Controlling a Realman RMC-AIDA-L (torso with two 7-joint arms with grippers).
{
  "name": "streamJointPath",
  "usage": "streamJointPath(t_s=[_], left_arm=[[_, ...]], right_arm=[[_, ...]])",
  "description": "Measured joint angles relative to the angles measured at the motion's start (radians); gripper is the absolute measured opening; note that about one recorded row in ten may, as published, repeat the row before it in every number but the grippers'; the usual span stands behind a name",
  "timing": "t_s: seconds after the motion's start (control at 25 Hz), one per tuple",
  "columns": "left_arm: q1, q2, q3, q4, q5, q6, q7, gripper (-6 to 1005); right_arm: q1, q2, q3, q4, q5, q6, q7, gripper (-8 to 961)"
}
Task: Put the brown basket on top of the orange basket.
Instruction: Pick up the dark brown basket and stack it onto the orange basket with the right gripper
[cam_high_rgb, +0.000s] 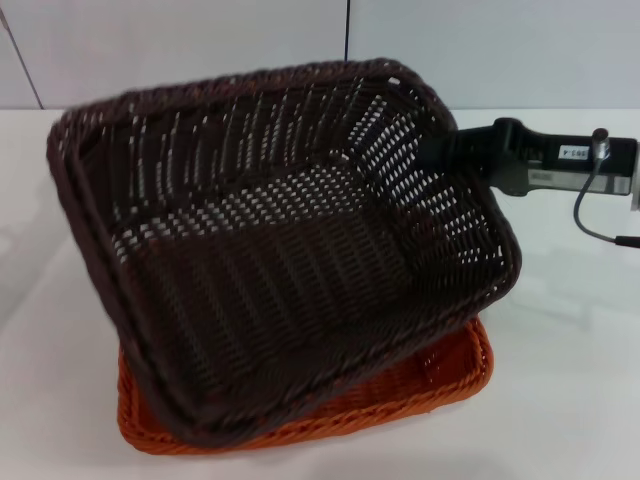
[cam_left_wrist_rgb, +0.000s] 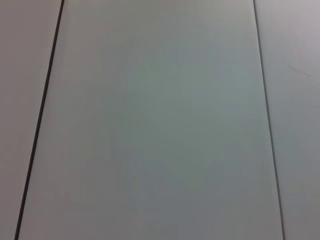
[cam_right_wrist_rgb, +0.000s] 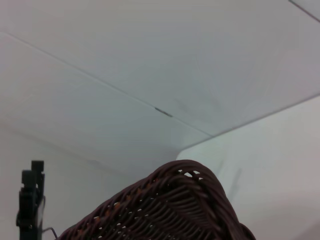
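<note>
The right tool (cam_high_rgb: 440, 155) was clamped on the far right rim of the brown basket (cam_high_rgb: 270, 250), which hung tilted over the orange basket (cam_high_rgb: 300, 425) on the white surface (cam_high_rgb: 570, 350).

Here's the right arm (cam_high_rgb: 545, 165) in the head view: a dark, nearly black rounded housing that gives way to a silver-grey cylindrical section, with a small white label carrying tiny dark print too fine to read. A thin dark cable (cam_high_rgb: 590, 215) loops out from a little stud on top of that silver section and curves down and away beside it. Over in the right wrist view, a narrow black blocky bracket-like piece (cam_right_wrist_rgb: 30, 200) stands at the frame's edge, its make-up hard to tell.
</note>
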Motion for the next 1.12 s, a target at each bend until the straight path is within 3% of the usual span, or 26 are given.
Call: streamJointPath(t_s=[0.52, 1.12], left_arm=[[0.009, 0.001, -0.003, -0.001, -0.003, -0.002, -0.007, 826], [0.002, 0.002, 0.004, -0.001, 0.001, -0.027, -0.008, 826]], right_arm=[[-0.063, 0.003, -0.133, -0.004, 0.078, 0.068, 0.002, 175], [-0.079, 0.0, -0.142, -0.014, 0.08, 0.066, 0.008, 175]])
